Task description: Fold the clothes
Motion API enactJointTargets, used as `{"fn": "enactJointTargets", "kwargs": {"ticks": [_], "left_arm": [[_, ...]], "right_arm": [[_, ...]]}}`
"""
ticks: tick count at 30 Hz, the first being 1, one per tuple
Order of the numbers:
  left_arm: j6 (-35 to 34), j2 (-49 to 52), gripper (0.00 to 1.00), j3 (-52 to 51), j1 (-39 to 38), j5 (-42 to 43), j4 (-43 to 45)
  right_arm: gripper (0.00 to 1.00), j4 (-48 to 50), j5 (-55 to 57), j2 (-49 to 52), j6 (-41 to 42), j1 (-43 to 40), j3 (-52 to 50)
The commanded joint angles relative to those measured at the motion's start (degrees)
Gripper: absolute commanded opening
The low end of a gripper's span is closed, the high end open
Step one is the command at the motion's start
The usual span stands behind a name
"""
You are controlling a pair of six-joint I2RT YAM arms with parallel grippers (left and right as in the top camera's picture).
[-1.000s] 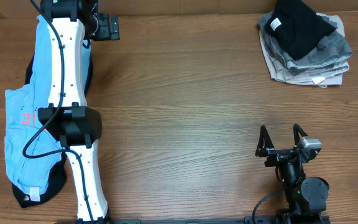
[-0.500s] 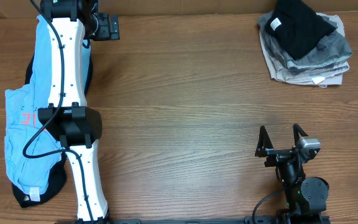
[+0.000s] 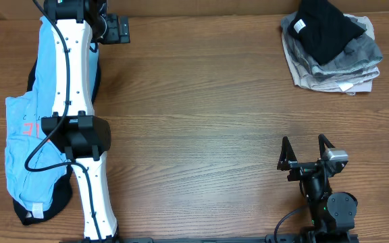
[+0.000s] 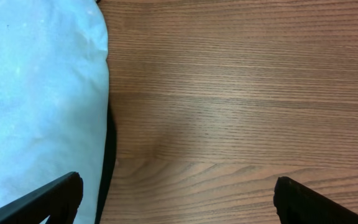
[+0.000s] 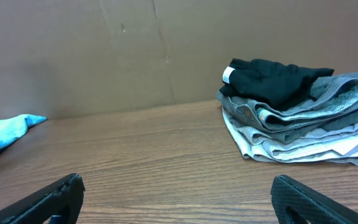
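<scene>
Brown wood made up the table, and a plain brown wall stood behind the table's far edge. At the table's far right corner sat a neat pile of folded clothes. A black T-shirt lay on top of that pile, with a small white label showing at its neck. Grey and beige clothes lay flat under it. Along the table's left side a light blue shirt lay spread out and not folded, with some red print on it. Something black peeked out from under the blue shirt near the table's front left. The white left arm reached over the blue shirt to the table's far left corner. The left gripper was wide open there with nothing in it, hanging above bare wood just beside the blue shirt's edge. The right gripper hung well above the table's front right. Its two black fingers were spread wide apart and held nothing. It pointed toward the far right corner pile, well apart from it.
</scene>
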Motion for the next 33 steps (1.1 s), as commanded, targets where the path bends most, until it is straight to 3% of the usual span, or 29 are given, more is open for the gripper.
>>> {"fn": "enactJointTargets", "kwargs": {"ticks": [1, 7, 10, 23, 26, 33], "left_arm": [[-0.5, 0.2, 1.00, 0.1, -0.7, 0.6, 0.2], [-0.6, -5.3, 1.00, -0.8, -3.2, 0.6, 0.2], [-0.5, -11.8, 1.00, -6.1, -4.2, 0.6, 0.3], [0.8, -51.3, 1.00, -52.3, -4.5, -1.7, 1.0], [0.5, -59.5, 1.00, -62.9, -2.7, -2.1, 10.0], [0.5, -80.5, 1.00, -96.5, 2.3, 9.3, 48.1]], "right_arm": [[1.00, 0.3, -0.5, -0.5, -0.3, 0.2, -0.6], [1.00, 0.3, -0.5, -0.5, -0.3, 0.2, -0.6], [1.00, 0.3, -0.5, -0.5, -0.3, 0.2, -0.6], [1.00, 0.3, -0.5, -0.5, -0.3, 0.2, -0.6], [1.00, 0.3, -0.5, -0.5, -0.3, 0.2, -0.6], [1.00, 0.3, -0.5, -0.5, -0.3, 0.2, -0.6]]}}
